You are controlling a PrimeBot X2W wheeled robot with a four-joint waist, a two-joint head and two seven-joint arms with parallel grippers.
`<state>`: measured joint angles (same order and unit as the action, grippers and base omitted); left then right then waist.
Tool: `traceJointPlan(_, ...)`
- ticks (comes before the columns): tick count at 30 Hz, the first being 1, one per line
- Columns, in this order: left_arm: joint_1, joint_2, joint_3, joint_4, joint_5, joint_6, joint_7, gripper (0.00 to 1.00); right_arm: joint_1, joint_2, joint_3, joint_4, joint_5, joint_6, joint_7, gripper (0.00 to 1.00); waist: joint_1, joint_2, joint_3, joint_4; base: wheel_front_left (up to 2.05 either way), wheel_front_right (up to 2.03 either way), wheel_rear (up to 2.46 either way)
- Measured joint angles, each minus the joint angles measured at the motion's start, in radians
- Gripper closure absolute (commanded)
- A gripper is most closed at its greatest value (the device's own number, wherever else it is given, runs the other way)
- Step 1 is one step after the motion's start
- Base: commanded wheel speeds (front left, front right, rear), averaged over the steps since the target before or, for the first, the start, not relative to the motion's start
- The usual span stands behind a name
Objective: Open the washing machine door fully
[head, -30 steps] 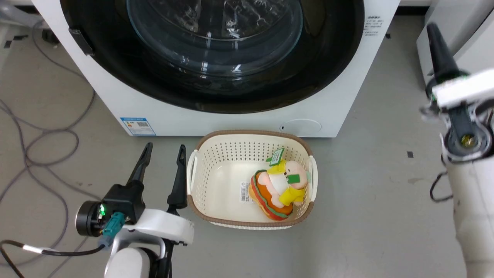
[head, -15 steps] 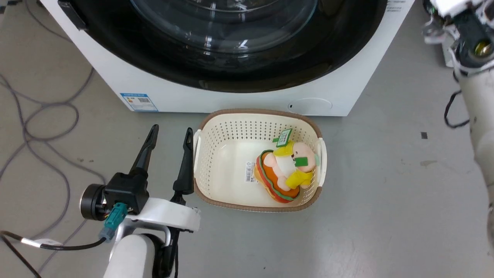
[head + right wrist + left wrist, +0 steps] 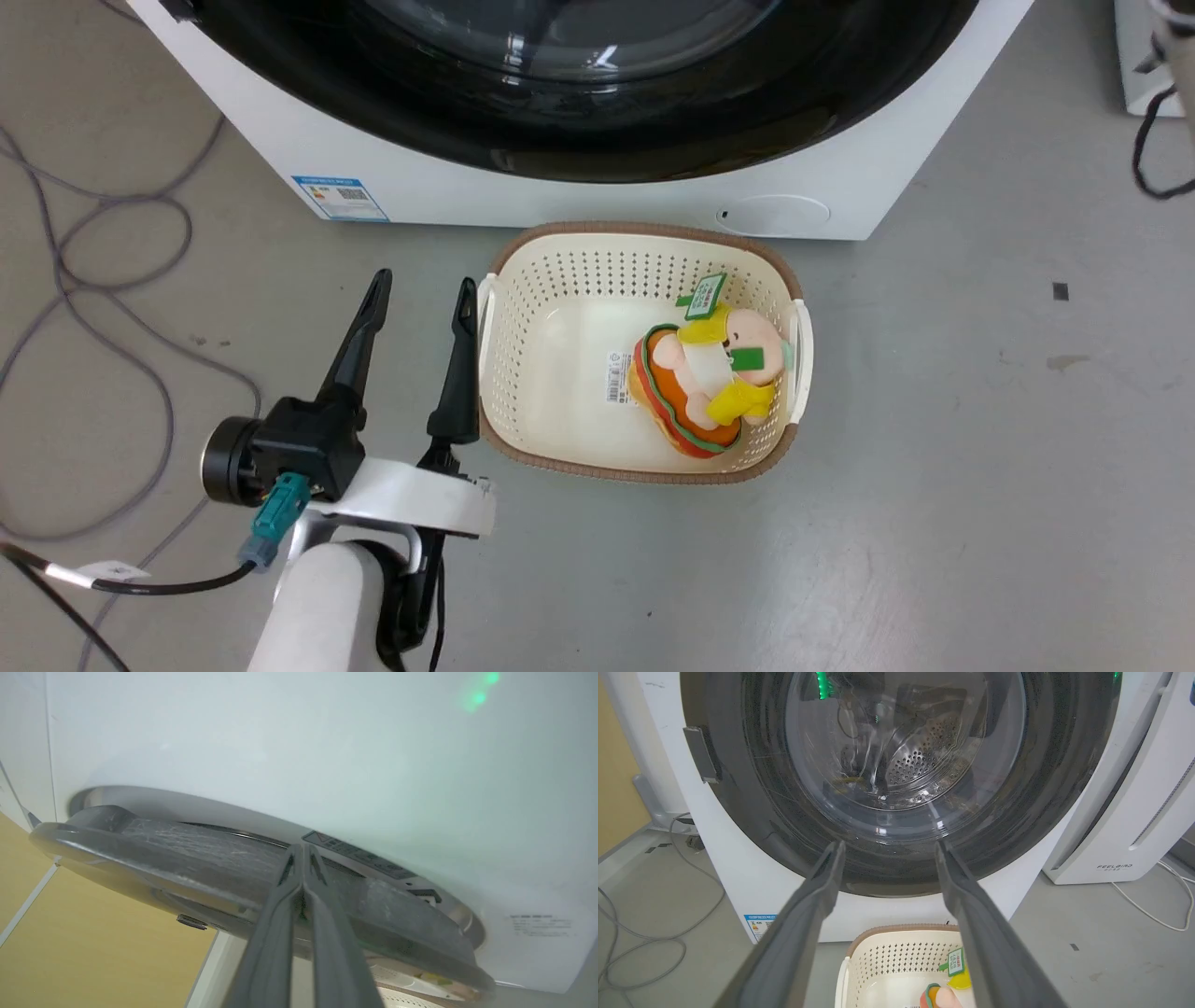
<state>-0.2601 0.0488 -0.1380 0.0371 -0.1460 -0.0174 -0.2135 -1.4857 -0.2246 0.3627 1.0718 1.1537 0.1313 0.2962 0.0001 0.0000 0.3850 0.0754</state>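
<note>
Sitting at 12 o'clock in head view, large round glossy black glass-centred washing machine door (image 3: 653, 140) looks barely ajar, swing mostly undone; right gripper (image 3: 302, 848) pinched together at its rim, left gripper (image 3: 424, 280) spread, empty.

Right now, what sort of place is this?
Probably a laundry corner, perhaps in a test room: a white front-loading washer, a perforated basket on bare grey floor, a FEELBIRD appliance beside it.

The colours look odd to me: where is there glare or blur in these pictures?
Left wrist view: green lights and white streaks reflect in the washing machine door. Right wrist view: soft and hazy, with a green glow on the white washer front. Head view: crisp, with small white highlights on the glossy door.
</note>
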Motion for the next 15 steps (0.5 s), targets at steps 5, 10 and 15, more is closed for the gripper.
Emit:
traceJointPlan(5,-0.012,0.0,-0.008,0.001,-0.009,0.001,-0.011,0.0,-0.074,-0.007,0.047,0.053,0.021,0.0,0.071,1.0,0.0,0.0,0.022,0.004,0.0,0.0,0.0)
traceJointPlan(10,-0.026,0.0,-0.015,0.004,-0.022,0.001,-0.019,0.0,-0.139,-0.018,0.081,0.106,0.064,-0.001,0.162,1.0,0.0,0.0,0.04,0.008,0.0,0.0,0.0)
traceJointPlan(15,-0.034,0.0,-0.026,0.005,-0.033,0.006,-0.031,0.0,-0.199,-0.021,0.114,0.155,0.113,-0.002,0.258,1.0,-0.0001,0.0,0.054,0.011,0.0,0.0,0.0)
